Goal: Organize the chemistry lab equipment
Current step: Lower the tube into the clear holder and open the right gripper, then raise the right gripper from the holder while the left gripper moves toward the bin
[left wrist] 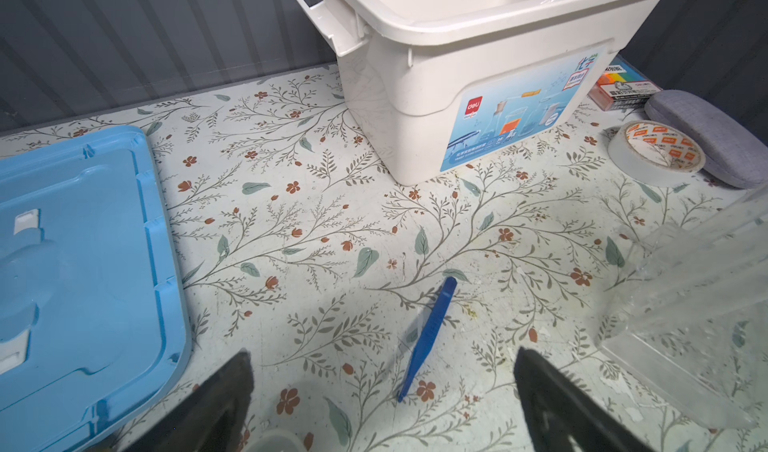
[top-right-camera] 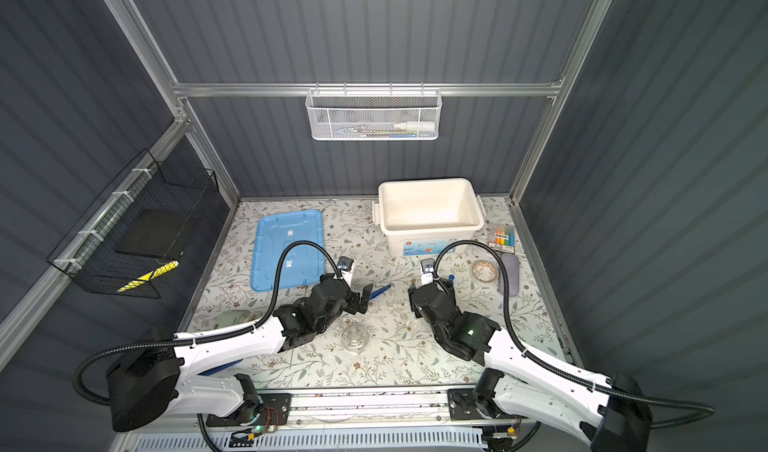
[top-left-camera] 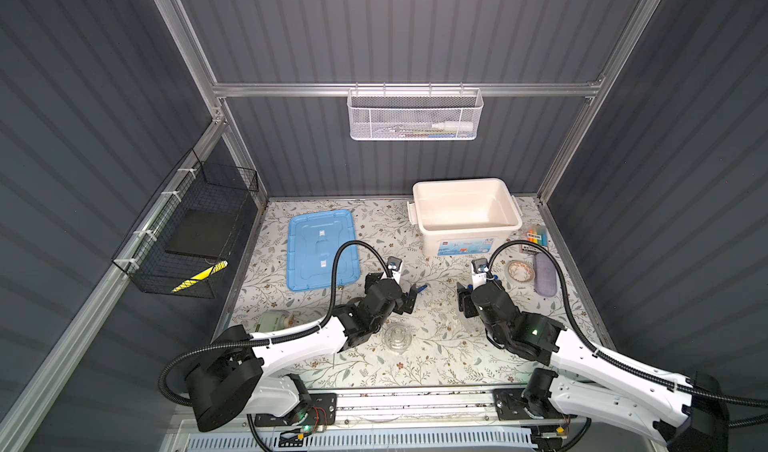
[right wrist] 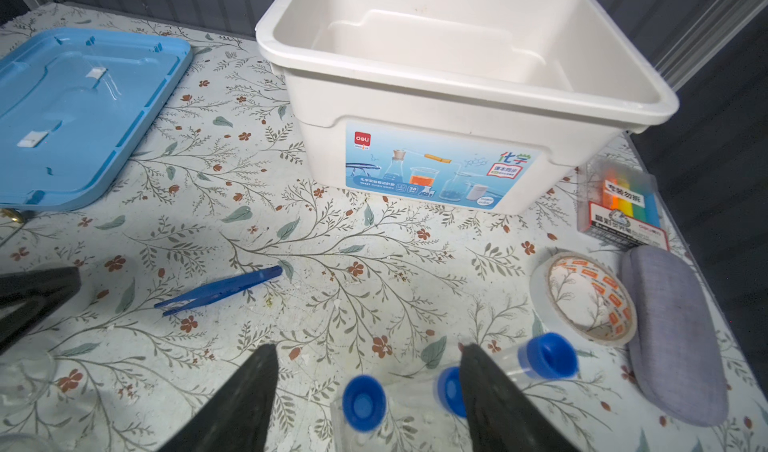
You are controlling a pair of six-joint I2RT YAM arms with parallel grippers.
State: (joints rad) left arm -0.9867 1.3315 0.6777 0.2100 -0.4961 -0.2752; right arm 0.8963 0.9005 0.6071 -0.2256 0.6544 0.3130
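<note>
- With right gripper [right wrist: 368,348] spread wide over three tubes [right wrist: 363,402] on the table [right wrist: 332,242], pinch just one, gently.
- Leave left gripper [left wrist: 382,352], spread too, near the blue tweezers [left wrist: 428,338].
- Lift slowly into white box [right wrist: 415,109].

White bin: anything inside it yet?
Nothing visible inside the white bin: bare floor with a raised step, in both top views and the right wrist view. The floor strip right behind its near wall is hidden.

The box [right wrist: 415,109] is glossy plastic, the tweezers [right wrist: 220,290] matt plastic, the case [right wrist: 673,338] cloth.
</note>
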